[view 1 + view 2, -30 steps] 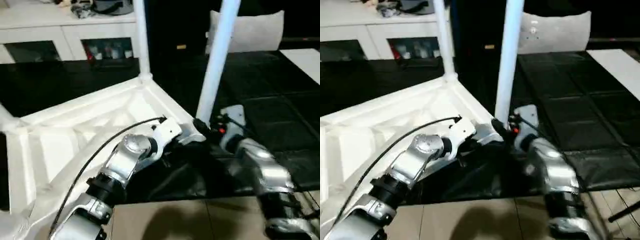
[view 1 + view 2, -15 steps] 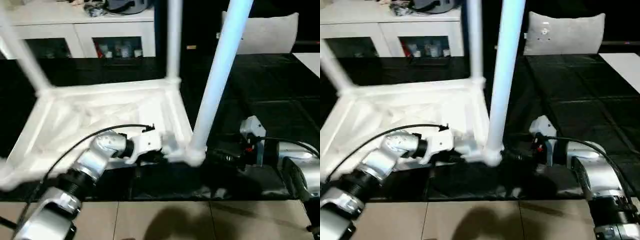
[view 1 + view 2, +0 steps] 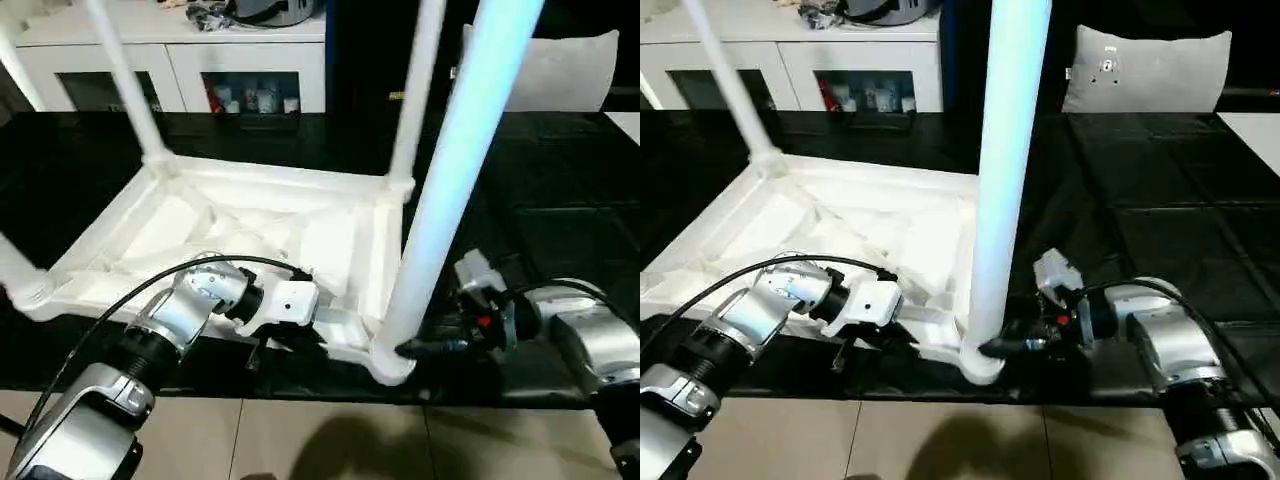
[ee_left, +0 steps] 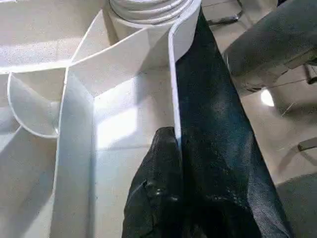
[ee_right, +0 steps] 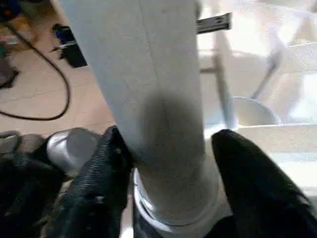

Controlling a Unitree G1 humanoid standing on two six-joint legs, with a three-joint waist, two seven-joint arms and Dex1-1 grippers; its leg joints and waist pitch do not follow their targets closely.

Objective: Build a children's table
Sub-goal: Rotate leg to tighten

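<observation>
The children's table (image 3: pixel 250 215) lies upside down on the black mat (image 3: pixel 560 230) with its legs standing up. My left gripper (image 4: pixel 174 148) is clenched on the thin edge wall of the top, and my right gripper (image 5: pixel 168 163) straddles the base of the nearest leg (image 3: pixel 440 190) at its socket, one finger touching, so I cannot tell whether it truly grips. I judge the hollow plastic light, stiff and slippery, best held low at the sockets or by the ribbed rim.

table (image 3: pixel 250 215) upside-down on mat (image 3: pixel 560 240) | cabinet (image 3: pixel 200 60) behind | cushion (image 3: pixel 1150 70) probably behind-right
</observation>
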